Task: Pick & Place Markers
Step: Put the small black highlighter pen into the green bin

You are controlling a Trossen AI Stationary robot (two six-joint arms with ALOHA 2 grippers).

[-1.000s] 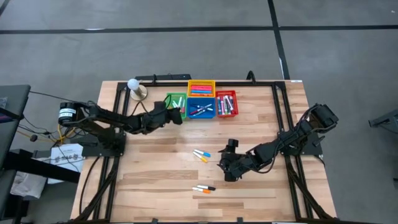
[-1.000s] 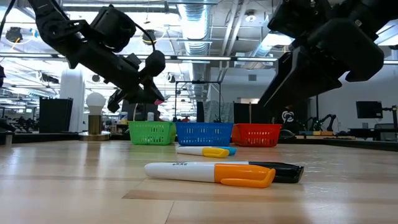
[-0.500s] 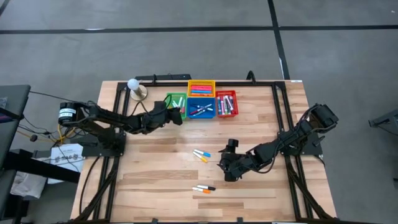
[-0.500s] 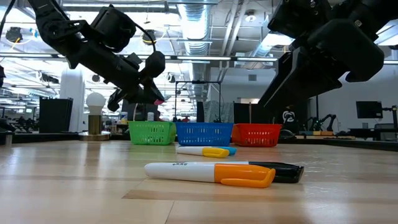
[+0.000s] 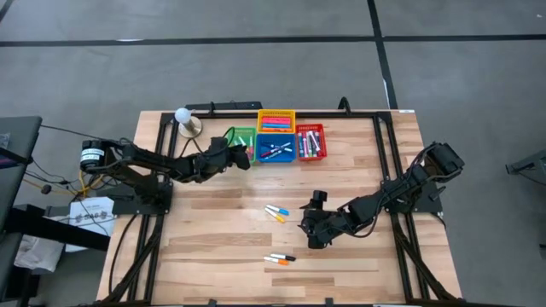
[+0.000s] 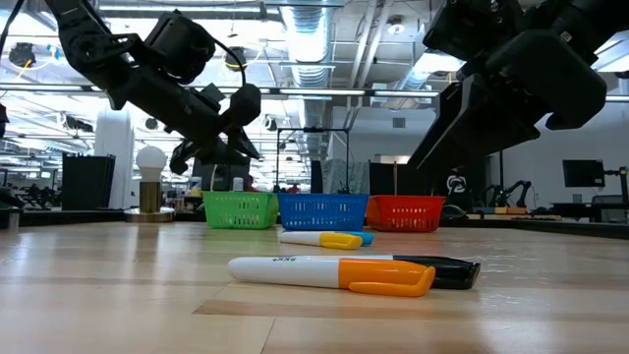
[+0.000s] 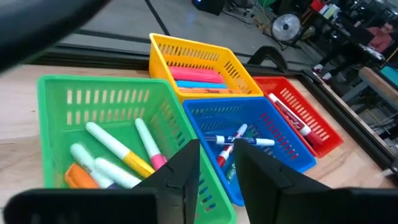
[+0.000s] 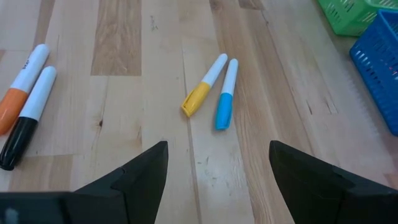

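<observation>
My left gripper (image 5: 242, 155) hovers over the near edge of the green basket (image 5: 241, 138), open by a narrow gap and empty (image 7: 217, 177). Several markers lie in that basket, among them one with a pink cap (image 7: 148, 148). My right gripper (image 5: 305, 232) is open wide and empty (image 8: 217, 180), above the table's middle right. On the table lie a yellow-capped marker (image 8: 202, 87) and a blue-capped marker (image 8: 226, 96) side by side, and nearer the front edge an orange-capped marker (image 8: 18, 87) beside a black-capped marker (image 8: 28, 118).
A blue basket (image 5: 275, 150), a yellow basket (image 5: 275, 118) and a red basket (image 5: 310, 142), all with markers in them, stand beside the green one at the table's far side. A small lamp with a white bulb (image 5: 183, 118) stands at the far left. Dark rails (image 5: 384, 170) frame the table.
A pink cap showed at my left gripper's fingertips in the low view; it no longer shows there. My right gripper has kept still.
</observation>
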